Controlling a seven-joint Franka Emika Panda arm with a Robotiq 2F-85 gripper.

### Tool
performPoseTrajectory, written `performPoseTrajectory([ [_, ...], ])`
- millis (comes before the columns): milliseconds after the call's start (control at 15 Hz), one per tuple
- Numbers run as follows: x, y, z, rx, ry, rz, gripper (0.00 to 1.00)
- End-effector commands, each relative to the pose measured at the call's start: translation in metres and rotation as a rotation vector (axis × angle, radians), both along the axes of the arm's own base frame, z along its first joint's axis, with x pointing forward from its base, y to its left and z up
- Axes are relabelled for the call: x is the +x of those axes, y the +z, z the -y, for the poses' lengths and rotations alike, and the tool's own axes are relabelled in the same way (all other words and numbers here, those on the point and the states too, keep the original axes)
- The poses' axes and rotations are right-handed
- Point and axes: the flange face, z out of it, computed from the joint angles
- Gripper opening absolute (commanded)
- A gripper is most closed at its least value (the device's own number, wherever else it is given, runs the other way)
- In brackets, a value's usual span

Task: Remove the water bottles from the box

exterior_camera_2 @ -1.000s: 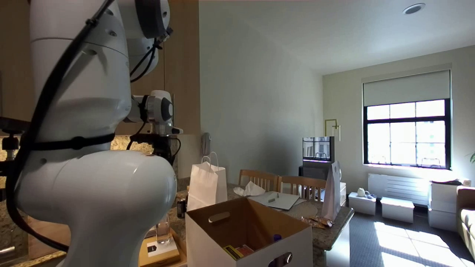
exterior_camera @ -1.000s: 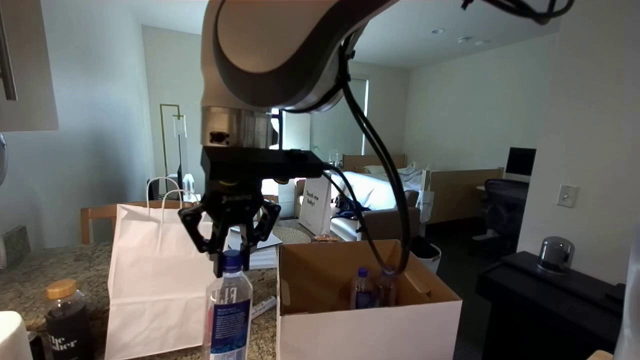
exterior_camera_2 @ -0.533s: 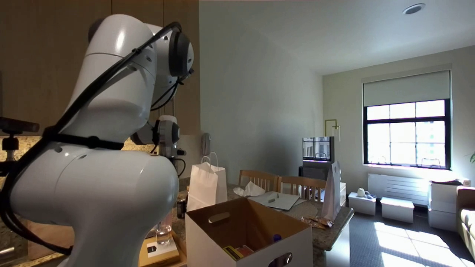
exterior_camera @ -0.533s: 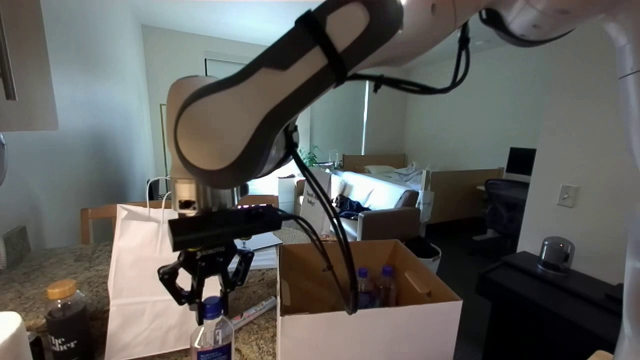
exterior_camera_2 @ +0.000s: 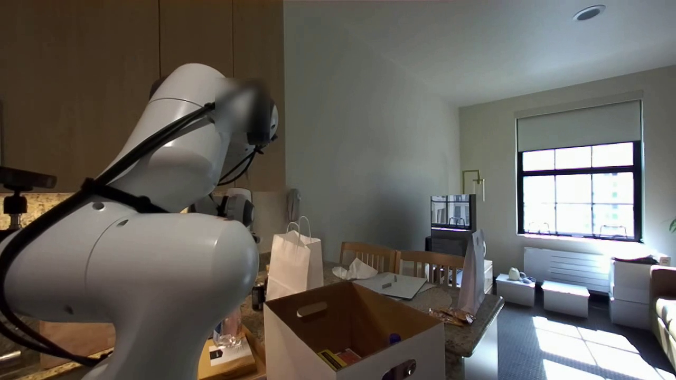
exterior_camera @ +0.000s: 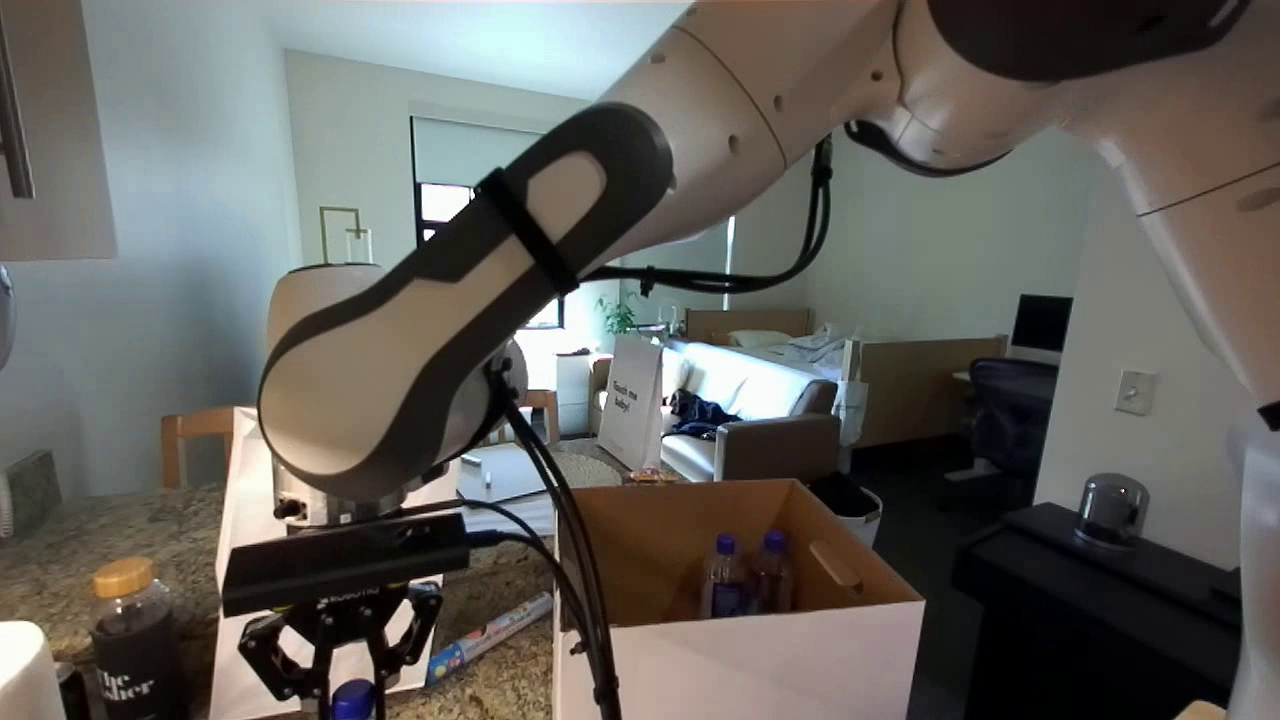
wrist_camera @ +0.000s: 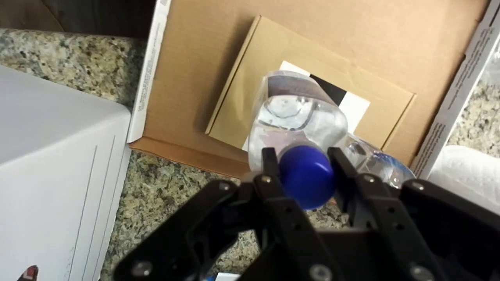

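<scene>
While the gripper (wrist_camera: 304, 160), its jaws drawn in to the width of a blue cap (wrist_camera: 306, 178), grips one water bottle (wrist_camera: 300, 125) near the centre of the wrist view, two more bottles (exterior_camera: 726, 580) stand inside the box (exterior_camera: 740, 665), lower right of centre in an exterior view.

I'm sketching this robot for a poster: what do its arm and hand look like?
The arm is smooth, rounded and whitish, with dark grey panels, black straps and black cables along it. Below a silvery metal collar sits an oblong black housing. The hand is black, with two slim jointed fingers and silvery screws.
</scene>
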Motion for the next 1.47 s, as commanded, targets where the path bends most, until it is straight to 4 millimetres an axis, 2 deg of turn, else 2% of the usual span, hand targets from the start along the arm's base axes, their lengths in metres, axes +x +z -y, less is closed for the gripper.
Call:
performPoseTrajectory([
  [0,0.009,-0.01,-0.007,0.02,-0.112,0.042,0.14],
  [400,0.014,-0.034,0.003,-0.044,-0.195,0.018,0.13],
  [800,0.012,-0.045,0.003,-0.067,-0.201,0.02,0.13],
  [867,0.012,-0.045,0.003,-0.069,-0.2,0.025,0.3],
  [933,0.013,-0.045,0.003,-0.071,-0.2,0.022,0.6],
  [1067,0.013,-0.045,0.002,-0.07,-0.198,0.023,0.66],
  [1400,0.012,-0.04,0.001,-0.058,-0.191,0.02,0.98],
])
